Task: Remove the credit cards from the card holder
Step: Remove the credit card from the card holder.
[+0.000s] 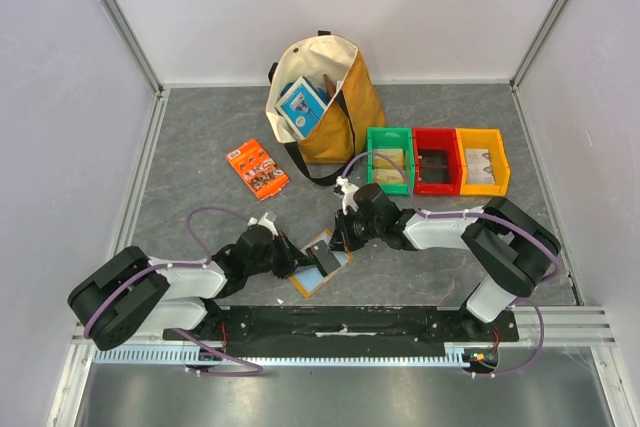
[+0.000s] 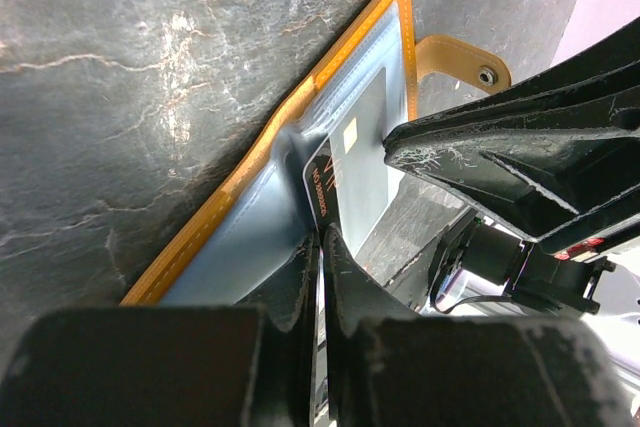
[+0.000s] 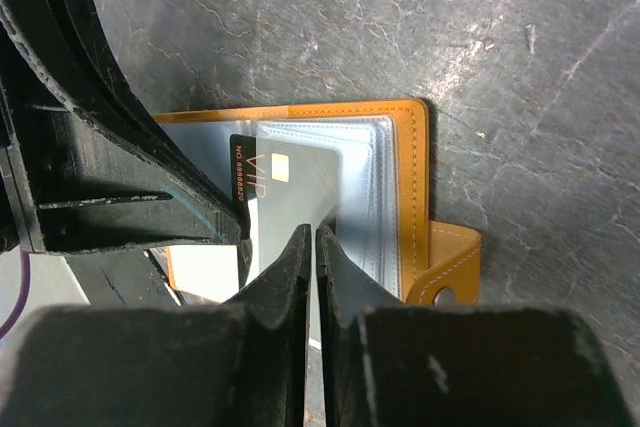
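Extraction step: the left gripper [image 2: 320, 247] pinched the black credit card [image 2: 362, 152], half out of the card holder [image 3: 412, 177] open on the desk [image 3: 500, 47]; the right gripper [image 3: 310, 242] at the holder was closed; a straight pull seemed due next.

Overhead; wrist close-ups sharing card holder [image 2: 300, 137]
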Tool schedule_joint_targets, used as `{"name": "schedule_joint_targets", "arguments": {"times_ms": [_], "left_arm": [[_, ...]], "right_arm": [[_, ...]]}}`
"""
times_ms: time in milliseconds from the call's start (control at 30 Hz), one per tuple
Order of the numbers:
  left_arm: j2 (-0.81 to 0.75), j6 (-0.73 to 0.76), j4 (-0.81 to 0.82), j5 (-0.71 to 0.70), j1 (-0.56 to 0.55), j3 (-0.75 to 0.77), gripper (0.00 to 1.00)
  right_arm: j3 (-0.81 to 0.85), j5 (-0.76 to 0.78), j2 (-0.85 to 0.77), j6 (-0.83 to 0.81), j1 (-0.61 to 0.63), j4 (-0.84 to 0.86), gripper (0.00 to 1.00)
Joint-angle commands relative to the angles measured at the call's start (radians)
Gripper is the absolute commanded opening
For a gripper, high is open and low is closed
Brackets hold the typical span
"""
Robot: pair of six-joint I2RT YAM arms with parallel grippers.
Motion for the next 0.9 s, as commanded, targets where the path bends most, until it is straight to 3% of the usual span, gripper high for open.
{"name": "schedule_joint_targets", "arguments": {"times_ms": [0, 233, 500, 567, 733, 867], "left_arm": [[-0.014, 0.013, -0.026, -0.003, 0.003, 0.007, 0.09], [-0.016, -0.006, 0.004, -0.038, 0.005, 0.004, 0.27], [0.071, -0.020, 0.018, -0.044, 0.005, 0.036, 0.27], [0.090, -0.032, 0.046, -0.038, 0.005, 0.027, 0.25], [0.072, -0.058, 0.066, -0.041, 0.005, -0.004, 0.02], [-0.003, -0.063, -0.008, -0.069, 0.005, -0.024, 0.02]], "right_arm": [[-0.034, 0.046, 0.007, -0.005, -0.001, 0.001, 0.10], [-0.043, 0.040, 0.015, -0.012, -0.001, -0.003, 0.10], [-0.048, 0.037, 0.006, -0.012, -0.002, -0.003, 0.09], [-0.051, 0.036, 0.004, -0.010, -0.001, 0.001, 0.08], [-0.064, 0.054, -0.017, -0.004, -0.018, 0.004, 0.08], [-0.075, 0.057, -0.020, -0.001, -0.033, 0.002, 0.08]]}}
